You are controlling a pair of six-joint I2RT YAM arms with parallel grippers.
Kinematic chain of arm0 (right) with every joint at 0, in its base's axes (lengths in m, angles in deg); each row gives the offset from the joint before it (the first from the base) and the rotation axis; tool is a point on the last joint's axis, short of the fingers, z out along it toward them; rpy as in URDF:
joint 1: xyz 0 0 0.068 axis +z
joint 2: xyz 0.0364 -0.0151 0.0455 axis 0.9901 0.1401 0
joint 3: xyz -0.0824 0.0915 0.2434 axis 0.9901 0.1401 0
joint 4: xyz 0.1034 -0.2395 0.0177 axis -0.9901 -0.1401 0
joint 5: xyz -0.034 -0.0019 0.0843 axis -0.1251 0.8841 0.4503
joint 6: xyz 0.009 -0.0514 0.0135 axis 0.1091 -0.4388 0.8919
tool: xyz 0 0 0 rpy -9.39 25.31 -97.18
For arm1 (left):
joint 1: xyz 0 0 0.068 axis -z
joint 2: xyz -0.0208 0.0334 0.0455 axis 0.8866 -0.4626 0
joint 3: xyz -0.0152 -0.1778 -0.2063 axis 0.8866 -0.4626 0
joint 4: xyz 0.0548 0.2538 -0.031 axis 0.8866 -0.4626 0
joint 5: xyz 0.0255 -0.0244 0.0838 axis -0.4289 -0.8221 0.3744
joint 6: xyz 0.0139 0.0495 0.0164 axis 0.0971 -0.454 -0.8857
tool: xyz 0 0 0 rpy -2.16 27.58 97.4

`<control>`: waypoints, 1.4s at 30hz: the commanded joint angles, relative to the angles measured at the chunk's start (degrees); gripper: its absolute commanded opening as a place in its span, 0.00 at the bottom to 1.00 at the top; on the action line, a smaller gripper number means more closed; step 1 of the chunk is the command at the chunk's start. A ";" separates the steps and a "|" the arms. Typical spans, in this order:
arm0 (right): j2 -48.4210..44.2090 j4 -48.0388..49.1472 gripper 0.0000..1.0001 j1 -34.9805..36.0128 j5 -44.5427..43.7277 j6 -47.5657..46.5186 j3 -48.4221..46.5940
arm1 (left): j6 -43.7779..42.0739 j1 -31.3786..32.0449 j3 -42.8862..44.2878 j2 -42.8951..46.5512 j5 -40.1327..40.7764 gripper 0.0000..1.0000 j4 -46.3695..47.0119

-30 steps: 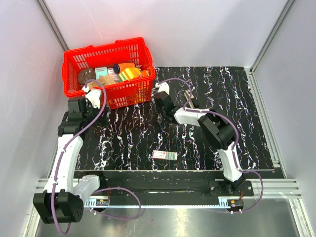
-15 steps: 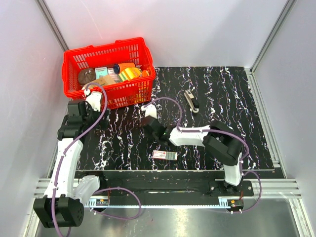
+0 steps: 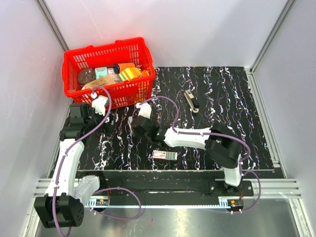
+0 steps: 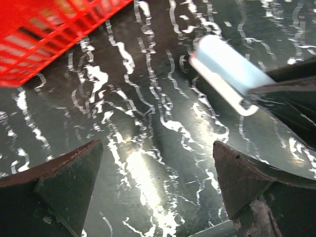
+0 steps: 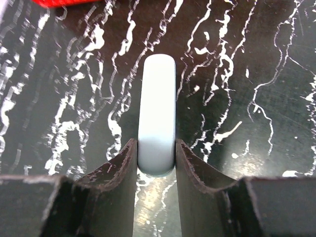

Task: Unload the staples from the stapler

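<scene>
A red basket [image 3: 131,93] stands beyond a white-and-red box [image 3: 164,155].

Bright, even overhead light fills the top view. Glare pools on the glossy bench [image 4: 148,173] in both wrist views; the stapler [image 4: 224,69] looks blurred in the left one.

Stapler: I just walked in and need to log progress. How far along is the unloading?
Done: the right gripper is shut on the stapler, which juts forward from its jaws over the mat. In hand: it holds the stapler near the left gripper, whose jaws stand wide open. Left: no staples show outside the stapler, so pulling them out is not yet done.
</scene>
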State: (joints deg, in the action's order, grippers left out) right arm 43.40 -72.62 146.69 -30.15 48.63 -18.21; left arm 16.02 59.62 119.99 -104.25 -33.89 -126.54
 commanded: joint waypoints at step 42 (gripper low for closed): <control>-10.87 26.01 0.00 -3.84 10.96 25.16 9.43 | -1.92 4.15 -5.06 -12.02 -28.25 0.42 13.99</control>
State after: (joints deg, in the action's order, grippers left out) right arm 35.79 -52.12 143.02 -20.49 72.94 -7.72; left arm 16.55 63.72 114.13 -115.74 -60.68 -113.45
